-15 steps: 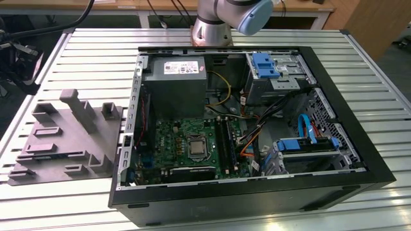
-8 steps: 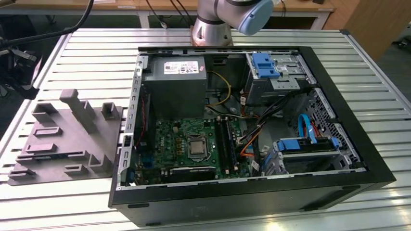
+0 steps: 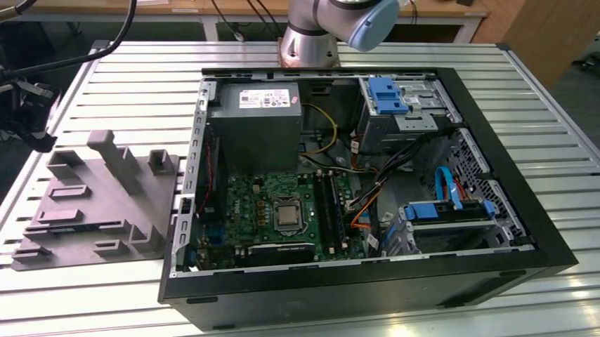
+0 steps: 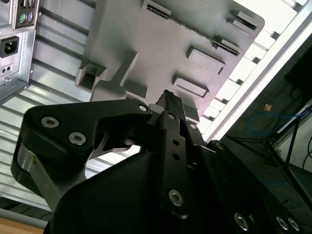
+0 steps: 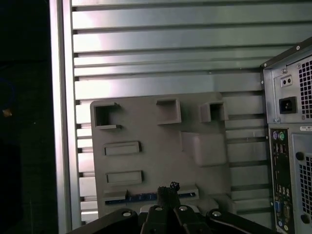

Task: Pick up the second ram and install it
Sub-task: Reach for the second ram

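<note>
Bright, even light from above washes the slatted metal counter [image 3: 112,77], which glares pale in the exterior view, while the open computer case [image 3: 553,246] holds deep shadow inside. In the first wrist view bright bands streak the counter; past its edge lies blackness. In the second wrist view the gripper [image 4: 168,95] looms dark against a glaring counter.
</note>
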{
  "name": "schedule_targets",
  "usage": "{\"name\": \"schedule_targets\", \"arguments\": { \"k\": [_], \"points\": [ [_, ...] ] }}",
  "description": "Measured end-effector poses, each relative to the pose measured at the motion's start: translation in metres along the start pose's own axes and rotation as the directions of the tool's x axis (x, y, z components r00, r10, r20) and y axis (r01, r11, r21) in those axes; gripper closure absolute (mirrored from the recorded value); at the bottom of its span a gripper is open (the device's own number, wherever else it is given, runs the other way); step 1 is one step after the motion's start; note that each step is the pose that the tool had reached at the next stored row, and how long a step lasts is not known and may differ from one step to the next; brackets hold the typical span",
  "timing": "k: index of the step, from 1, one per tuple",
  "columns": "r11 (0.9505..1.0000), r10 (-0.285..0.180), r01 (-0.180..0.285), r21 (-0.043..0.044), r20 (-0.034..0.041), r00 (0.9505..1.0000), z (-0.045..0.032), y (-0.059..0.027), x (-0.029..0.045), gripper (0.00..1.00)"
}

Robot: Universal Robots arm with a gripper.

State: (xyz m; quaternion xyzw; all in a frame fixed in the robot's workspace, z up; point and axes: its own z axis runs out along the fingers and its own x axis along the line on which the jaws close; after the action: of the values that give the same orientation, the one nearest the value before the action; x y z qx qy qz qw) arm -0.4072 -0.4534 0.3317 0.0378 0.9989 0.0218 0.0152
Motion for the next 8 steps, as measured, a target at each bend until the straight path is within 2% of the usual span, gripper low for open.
{"name": "schedule_targets", "arguments": {
  "k": [8],
  "points": [
    [1.0000, 0.000, 0.000, 0.0000, -0.0001, 1.0000, 0.0076, -0.0084, 0.0014, 0.90]
  ]
}}
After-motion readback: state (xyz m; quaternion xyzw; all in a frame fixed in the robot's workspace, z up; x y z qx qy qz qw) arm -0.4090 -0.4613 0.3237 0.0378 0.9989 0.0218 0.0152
